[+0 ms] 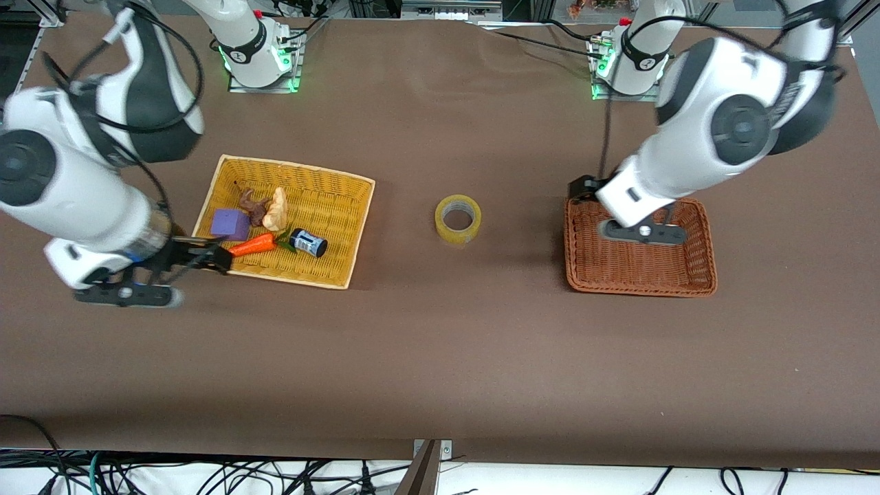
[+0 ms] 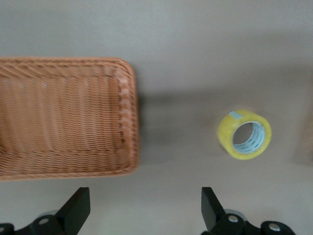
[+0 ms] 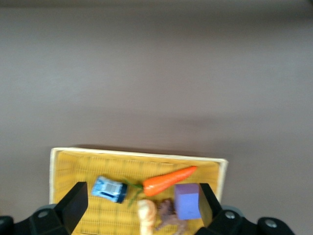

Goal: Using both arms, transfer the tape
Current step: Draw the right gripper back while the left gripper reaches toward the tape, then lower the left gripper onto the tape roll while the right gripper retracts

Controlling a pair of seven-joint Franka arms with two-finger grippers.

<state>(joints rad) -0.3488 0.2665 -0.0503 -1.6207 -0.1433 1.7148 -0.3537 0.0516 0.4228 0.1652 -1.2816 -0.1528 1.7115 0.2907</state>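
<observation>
The tape (image 1: 458, 218), a yellowish roll with a pale core, lies flat on the brown table between the two baskets. It also shows in the left wrist view (image 2: 244, 134), apart from the fingers. My left gripper (image 1: 643, 234) hangs over the brown wicker basket (image 1: 708, 275). In its own view the left gripper (image 2: 144, 210) is open and empty, with the basket (image 2: 63, 117) off to one side. My right gripper (image 1: 124, 295) is up over the table beside the yellow basket (image 1: 357, 234), at the right arm's end. In its own view the right gripper (image 3: 142, 210) is open and empty.
The yellow basket (image 3: 63, 196) holds a carrot (image 1: 253, 244), a purple block (image 1: 229, 223), a small blue-labelled bottle (image 1: 308, 242), a pale piece (image 1: 277, 208) and a brown piece (image 1: 252, 205). The brown basket holds nothing that I can see.
</observation>
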